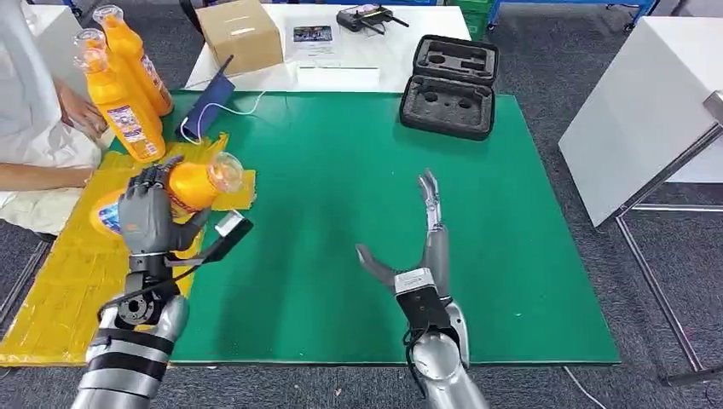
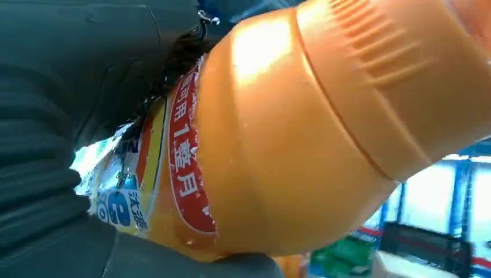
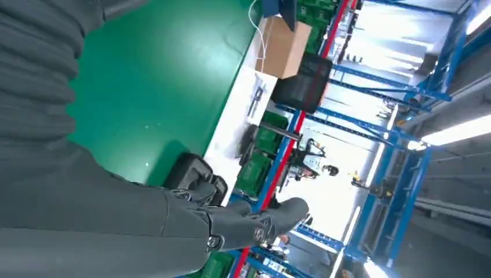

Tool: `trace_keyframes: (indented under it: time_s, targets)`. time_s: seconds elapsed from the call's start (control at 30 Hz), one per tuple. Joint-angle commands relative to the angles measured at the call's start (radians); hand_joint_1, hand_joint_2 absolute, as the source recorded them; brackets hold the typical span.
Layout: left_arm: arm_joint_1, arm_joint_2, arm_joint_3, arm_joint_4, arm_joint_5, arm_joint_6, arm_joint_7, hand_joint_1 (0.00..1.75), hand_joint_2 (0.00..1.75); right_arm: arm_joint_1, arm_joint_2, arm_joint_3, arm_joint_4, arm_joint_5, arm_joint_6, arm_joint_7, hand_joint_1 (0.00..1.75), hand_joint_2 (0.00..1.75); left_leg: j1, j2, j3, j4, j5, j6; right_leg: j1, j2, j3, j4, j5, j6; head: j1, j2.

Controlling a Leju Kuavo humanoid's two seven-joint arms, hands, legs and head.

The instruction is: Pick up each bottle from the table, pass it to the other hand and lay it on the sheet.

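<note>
Left hand [image 1: 149, 213] grips one orange bottle [image 1: 192, 186], fingers [image 1: 153, 177] wrapped round its body, cap end pointing right; the bottle is lifted and tilted, over the near-left part of the scene where the yellow sheet [image 1: 60, 290] meets the green tabletop [image 1: 341, 213]. In the left wrist view the same bottle [image 2: 278, 150] sits close against the palm, label partly showing. Right hand [image 1: 418, 247] is held over the middle of the green tabletop, well apart from the bottle, holding nothing: fingers [image 1: 429, 200] stretched forward and thumb out to the side, so it is spread. Three more orange bottles [image 1: 128, 85] stand upright at the far left, beside a person's arm [image 1: 51, 141]. A label-like patch [image 1: 107, 217] shows just left of the left hand; that is the label of the held bottle. Judgement on progress: the current bottle is picked up; the laying on the sheet remains, and the three standing bottles are still to be done. An open black case [image 1: 449, 85] and a cardboard box [image 1: 241, 34] lie at the far side.
</note>
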State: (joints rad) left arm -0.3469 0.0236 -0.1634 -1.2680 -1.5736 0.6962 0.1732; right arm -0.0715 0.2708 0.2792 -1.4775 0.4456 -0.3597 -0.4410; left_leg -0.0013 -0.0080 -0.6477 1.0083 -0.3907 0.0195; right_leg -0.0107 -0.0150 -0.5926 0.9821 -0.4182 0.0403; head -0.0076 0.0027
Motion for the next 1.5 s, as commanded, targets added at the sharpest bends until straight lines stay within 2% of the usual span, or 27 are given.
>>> trace_keyframes:
  time_s: [0.03, 0.13, 0.17, 0.2, 0.23, 0.27, 0.3, 0.37, 0.43, 0.5, 0.57, 0.63, 0.73, 0.8, 1.03, 1.07, 1.1, 1.13, 1.5]
  targets:
    - [-0.075, 0.117, -0.148, 0.088, 0.003, 0.002, -0.006, 1.75, 1.75, -0.020, -0.039, -0.001, -0.004, -0.004, -0.003, 0.000, 0.00, 1.75, 0.001, -0.001, 0.004, 0.000, -0.002, -0.001, 0.001, -0.001, 0.006, -0.001, -0.003, -0.001, 0.000, 0.000]
    - [-0.075, 0.117, -0.148, 0.088, 0.003, 0.002, -0.006, 1.75, 1.75, -0.020, -0.039, -0.001, -0.004, -0.004, -0.003, 0.000, 0.00, 1.75, 0.001, 0.001, 0.004, 0.000, -0.002, -0.001, 0.001, 0.001, 0.005, -0.001, -0.002, -0.002, 0.000, 0.000]
    - [-0.122, 0.159, -0.268, 0.166, 0.003, 0.002, 0.093, 1.75, 1.75, -0.024, -0.043, 0.004, -0.010, -0.011, -0.005, -0.003, 0.00, 1.75, 0.000, 0.001, 0.003, 0.000, -0.002, -0.001, 0.000, 0.000, 0.005, -0.001, -0.002, -0.002, 0.000, 0.000]
    - [-0.179, 0.167, -0.390, 0.286, 0.003, 0.002, 0.164, 1.75, 1.75, -0.026, -0.051, 0.012, -0.020, -0.030, -0.007, -0.016, 0.00, 1.75, 0.000, 0.000, 0.006, 0.000, -0.003, -0.002, 0.000, -0.001, 0.008, -0.001, -0.004, -0.002, 0.000, 0.000]
    - [-0.208, 0.139, -0.391, 0.383, 0.003, 0.002, 0.119, 1.75, 1.75, -0.027, -0.063, 0.021, -0.048, -0.082, 0.014, -0.043, 0.00, 1.75, 0.000, -0.004, 0.002, 0.000, -0.001, -0.001, 0.000, -0.005, 0.005, 0.000, -0.003, -0.002, 0.000, 0.000]
    - [-0.201, 0.111, -0.315, 0.413, 0.003, 0.002, 0.048, 1.75, 1.75, -0.023, -0.072, 0.023, -0.077, -0.121, 0.028, -0.069, 0.00, 1.75, 0.000, -0.007, 0.003, -0.001, 0.000, -0.001, 0.000, -0.007, 0.005, -0.001, -0.003, -0.002, 0.000, 0.000]
    - [-0.209, 0.107, -0.292, 0.460, 0.003, 0.002, 0.020, 1.75, 1.75, -0.017, -0.075, 0.021, -0.102, -0.143, 0.027, -0.072, 0.00, 1.75, 0.000, -0.008, 0.004, -0.001, 0.000, -0.001, 0.000, -0.008, 0.007, -0.001, -0.003, -0.002, 0.000, 0.000]
    - [-0.228, 0.114, -0.318, 0.525, 0.003, 0.002, 0.044, 1.75, 1.75, -0.007, -0.083, 0.021, -0.142, -0.154, 0.025, -0.071, 0.00, 1.75, 0.000, -0.005, 0.005, -0.001, 0.000, -0.001, 0.000, -0.004, 0.005, -0.002, -0.002, -0.002, 0.000, 0.000]
    - [-0.241, 0.108, -0.322, 0.587, 0.003, 0.002, 0.051, 1.75, 1.75, -0.008, -0.090, 0.027, -0.150, -0.169, 0.032, -0.067, 0.00, 1.75, 0.000, -0.002, 0.008, -0.001, -0.003, -0.002, 0.000, -0.001, 0.011, -0.002, -0.003, -0.003, 0.000, 0.000]
    - [-0.275, 0.076, -0.300, 0.747, 0.003, 0.002, 0.029, 1.75, 1.75, -0.021, -0.086, 0.026, -0.132, -0.160, 0.050, -0.069, 0.00, 1.75, -0.001, -0.001, 0.003, -0.001, -0.001, 0.000, -0.001, -0.002, 0.004, -0.001, -0.001, -0.001, 0.001, 0.000]
    - [-0.315, 0.056, -0.303, 0.883, 0.003, 0.002, 0.055, 1.75, 1.75, -0.031, -0.094, 0.047, -0.119, -0.160, 0.050, -0.069, 0.00, 1.75, 0.000, 0.000, 0.006, -0.001, -0.001, -0.001, 0.000, -0.002, 0.007, -0.001, -0.002, -0.002, 0.000, 0.000]
    - [-0.333, 0.049, -0.279, 0.963, 0.006, 0.002, 0.057, 1.75, 1.75, -0.046, -0.102, 0.065, -0.099, -0.154, 0.050, -0.076, 0.00, 1.75, 0.000, 0.000, 0.003, -0.001, 0.000, -0.001, 0.000, -0.002, 0.004, -0.001, -0.001, -0.001, 0.000, 0.000]
    - [-0.338, 0.055, -0.220, 1.008, 0.019, -0.032, 0.080, 1.75, 1.75, -0.044, -0.106, 0.073, -0.100, -0.164, 0.050, -0.078, 0.00, 1.75, 0.000, 0.002, 0.006, -0.001, -0.002, -0.001, 0.001, 0.000, 0.007, -0.001, -0.002, -0.002, 0.000, 0.000]
    - [-0.341, 0.054, -0.183, 1.016, 0.035, -0.072, 0.095, 1.75, 1.75, -0.039, -0.107, 0.072, -0.099, -0.157, 0.046, -0.077, 0.00, 1.75, 0.000, 0.002, 0.002, 0.000, -0.001, -0.001, 0.000, -0.001, 0.003, -0.001, -0.001, -0.001, 0.000, 0.000]
    - [-0.331, 0.043, -0.124, 1.021, 0.043, -0.135, 0.143, 1.75, 1.75, -0.036, -0.103, 0.067, -0.093, -0.158, 0.051, -0.074, 0.00, 1.75, 0.000, 0.003, 0.007, -0.001, -0.003, -0.001, 0.000, 0.001, 0.009, -0.001, -0.002, -0.002, 0.000, 0.000]
    - [-0.330, 0.045, -0.112, 1.019, 0.037, -0.129, 0.170, 1.61, 1.75, -0.037, -0.102, 0.069, -0.089, -0.155, 0.052, -0.073, 0.00, 1.75, 0.000, 0.002, 0.005, -0.001, -0.001, -0.001, 0.000, 0.001, 0.006, -0.001, -0.001, -0.002, 0.000, 0.000]
    - [-0.330, 0.048, -0.107, 1.019, 0.035, -0.124, 0.175, 0.38, 1.75, -0.036, -0.101, 0.071, -0.088, -0.154, 0.052, -0.072, 0.00, 1.75, 0.000, 0.002, 0.007, -0.001, -0.002, -0.001, 0.000, 0.001, 0.008, -0.001, -0.001, -0.002, 0.000, 0.000]
    - [-0.327, 0.052, -0.085, 1.016, 0.021, -0.097, 0.195, 0.00, 1.75, -0.034, -0.100, 0.074, -0.087, -0.150, 0.050, -0.071, 0.00, 1.75, 0.000, 0.004, 0.009, -0.001, -0.002, -0.002, 0.000, 0.002, 0.010, -0.002, -0.002, -0.002, 0.000, 0.000]
    - [-0.319, 0.056, -0.075, 1.013, 0.003, -0.036, 0.196, 0.00, 1.75, -0.034, -0.102, 0.076, -0.074, -0.147, 0.042, -0.070, 0.00, 1.75, 0.000, 0.003, 0.009, -0.001, -0.002, -0.001, 0.000, 0.002, 0.009, -0.001, -0.001, -0.002, 0.000, 0.000]
